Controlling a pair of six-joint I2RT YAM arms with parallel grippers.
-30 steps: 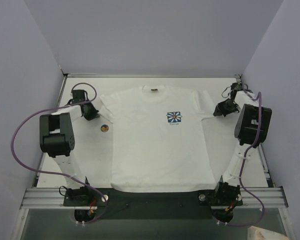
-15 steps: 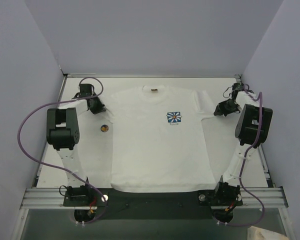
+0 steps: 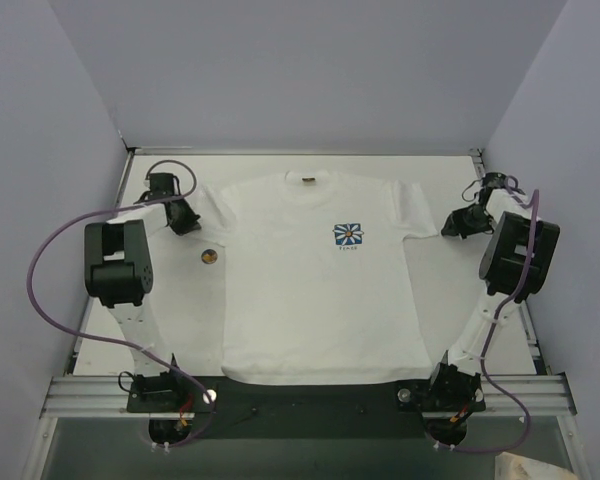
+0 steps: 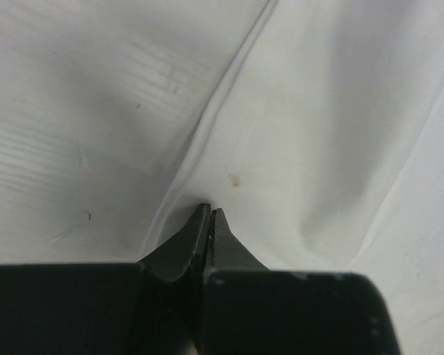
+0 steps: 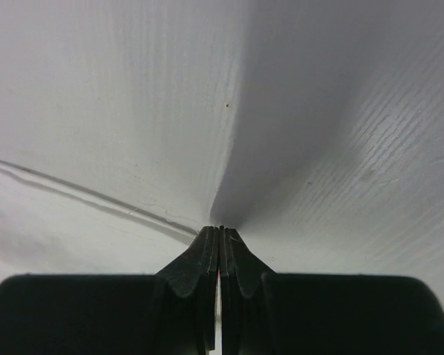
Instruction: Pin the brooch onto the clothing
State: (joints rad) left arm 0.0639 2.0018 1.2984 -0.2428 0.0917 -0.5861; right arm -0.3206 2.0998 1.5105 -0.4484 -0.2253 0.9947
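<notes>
Currently: left gripper (image 4: 209,211), right gripper (image 5: 220,229) clamped on T-shirt (image 3: 310,300) sleeves; logo (image 3: 348,236) lettering illegible.

The top camera looks down over the whole counter (image 3: 180,300) from high at its near edge. Wrist cameras peer past the left tool (image 4: 209,211) and right tool (image 5: 220,229), tight on the same T-shirt (image 3: 320,300).

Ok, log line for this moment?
left gripper: shut on T-shirt sleeve | right gripper: shut on opposite sleeve | brooch: loose on table, left of T-shirt, unpinned
</notes>
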